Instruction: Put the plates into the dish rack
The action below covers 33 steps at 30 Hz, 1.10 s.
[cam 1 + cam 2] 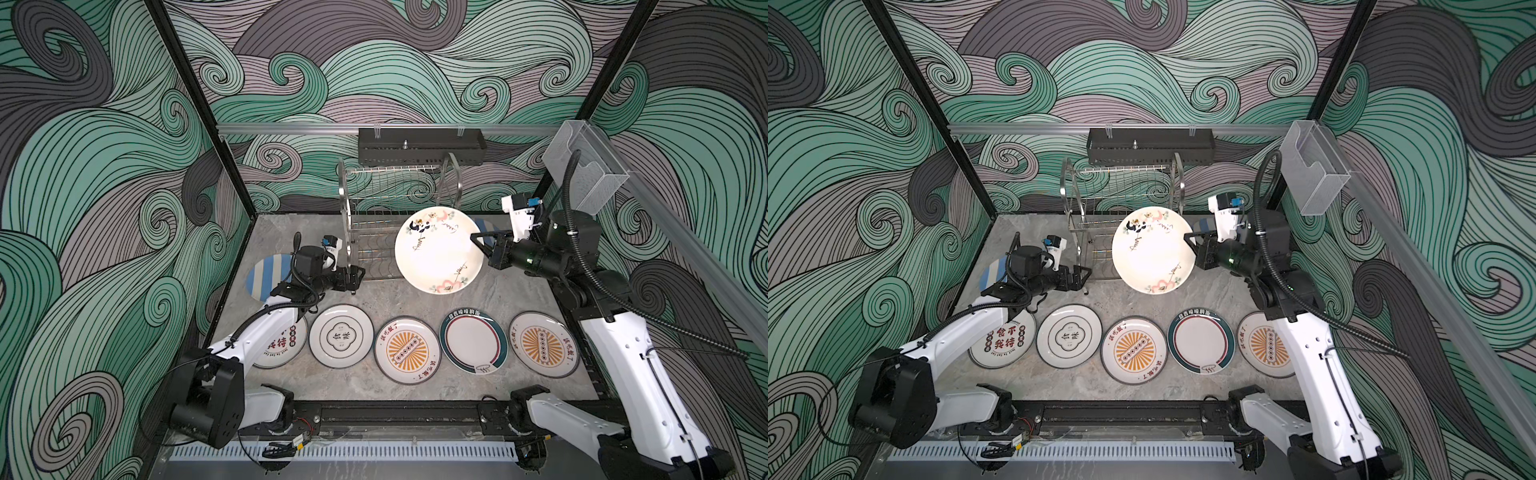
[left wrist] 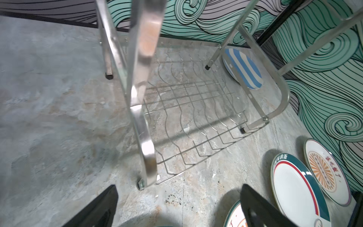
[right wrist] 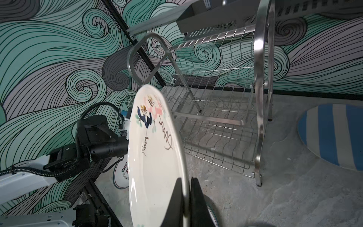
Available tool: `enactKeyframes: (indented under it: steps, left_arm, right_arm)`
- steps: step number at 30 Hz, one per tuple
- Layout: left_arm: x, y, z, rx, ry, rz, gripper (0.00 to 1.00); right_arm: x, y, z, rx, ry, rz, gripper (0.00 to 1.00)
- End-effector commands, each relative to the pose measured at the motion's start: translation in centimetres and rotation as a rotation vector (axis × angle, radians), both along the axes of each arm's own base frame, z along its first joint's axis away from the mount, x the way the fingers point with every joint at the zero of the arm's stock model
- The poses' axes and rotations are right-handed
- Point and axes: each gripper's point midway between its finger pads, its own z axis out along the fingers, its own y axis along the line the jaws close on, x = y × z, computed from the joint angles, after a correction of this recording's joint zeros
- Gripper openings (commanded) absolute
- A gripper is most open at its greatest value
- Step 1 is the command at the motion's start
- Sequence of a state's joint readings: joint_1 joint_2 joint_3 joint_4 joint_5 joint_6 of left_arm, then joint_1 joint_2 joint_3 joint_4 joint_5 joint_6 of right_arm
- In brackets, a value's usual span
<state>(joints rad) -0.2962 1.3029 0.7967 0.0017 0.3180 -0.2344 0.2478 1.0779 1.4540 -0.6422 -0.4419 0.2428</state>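
Glossy ceramic plate (image 1: 438, 249); shiny steel wire rack (image 2: 146, 39); matt stone-look tabletop (image 1: 415, 299).

White arms (image 1: 623, 365); black joints (image 1: 216, 395); corrugated black cables (image 1: 566, 183).

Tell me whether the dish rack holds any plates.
Empty. The dish rack shows bare wire shelves; the right gripper holds the floral plate outside it.

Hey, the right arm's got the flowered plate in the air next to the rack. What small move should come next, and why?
Probably carry the floral plate a little toward the rack and tip it upright over a slot. The right tool is shut on its rim, it hangs tilted clear of the table, and the rack holds nothing yet.
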Motion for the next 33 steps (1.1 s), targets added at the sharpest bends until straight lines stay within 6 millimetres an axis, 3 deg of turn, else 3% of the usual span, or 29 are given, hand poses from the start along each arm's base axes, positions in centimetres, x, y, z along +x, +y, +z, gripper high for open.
enactKeyframes:
  steps: [1, 8, 16, 21, 24, 26, 28, 31, 33]
  left_arm:
    - [0.4, -2.2, 2.7, -0.054, -0.096, -0.140, 0.99]
    - [0.9, -2.5, 0.2, -0.014, -0.024, -0.165, 0.99]
    - [-0.4, -4.0, 0.9, -0.083, -0.019, -0.228, 0.98]
    - [-1.8, -4.5, 0.6, -0.091, -0.002, -0.259, 0.99]
    - [-1.8, -2.9, 0.6, -0.038, 0.013, -0.165, 0.99]
    - [-0.6, 0.6, 0.5, 0.047, 0.034, 0.040, 0.98]
    - [-0.1, 2.6, 1.5, 0.078, -0.006, 0.130, 0.98]
    - [1.0, 3.9, 3.0, 0.069, -0.081, 0.175, 0.99]
    - [1.8, 3.4, 3.1, 0.036, -0.097, 0.150, 0.99]
  right_arm:
    - [1.3, -0.6, 5.1, 0.049, -0.134, -0.077, 0.00]
    - [4.8, -1.5, 9.0, -0.012, -0.187, -0.207, 0.00]
    - [8.1, -1.3, 12.4, -0.132, -0.259, -0.334, 0.00]
    - [9.1, -1.2, 14.1, -0.195, -0.325, -0.415, 0.00]
    - [9.7, -1.8, 14.9, -0.239, -0.360, -0.492, 0.00]
    - [10.0, -2.2, 15.2, -0.270, -0.374, -0.536, 0.00]
    - [10.3, -2.3, 15.3, -0.289, -0.384, -0.555, 0.00]
    - [10.5, -2.6, 15.7, -0.296, -0.402, -0.585, 0.00]
    - [10.6, -2.8, 16.0, -0.297, -0.415, -0.603, 0.00]
